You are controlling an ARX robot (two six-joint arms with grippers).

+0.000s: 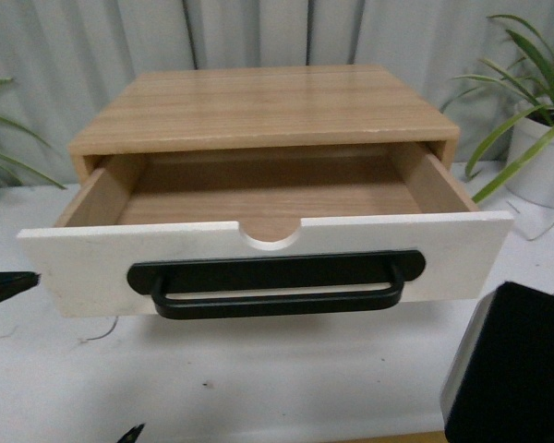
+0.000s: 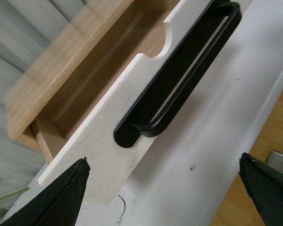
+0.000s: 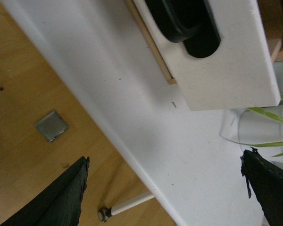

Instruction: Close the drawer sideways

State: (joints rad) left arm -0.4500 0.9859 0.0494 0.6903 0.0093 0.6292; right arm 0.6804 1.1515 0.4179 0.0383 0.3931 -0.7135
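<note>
Jaws wide, both clear of drawer (image 1: 369, 238).

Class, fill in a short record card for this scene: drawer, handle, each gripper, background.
Drawer: pulled out of the wooden case; visible inside is bare
Handle: black bar, nothing touching it
Left gripper: open, holding nothing, near the drawer's front corner
Right gripper: open, holding nothing, above the table edge
Background: potted plant, grey curtain

Grey curtain (image 1: 258, 28) — white table (image 1: 258, 369)
</note>
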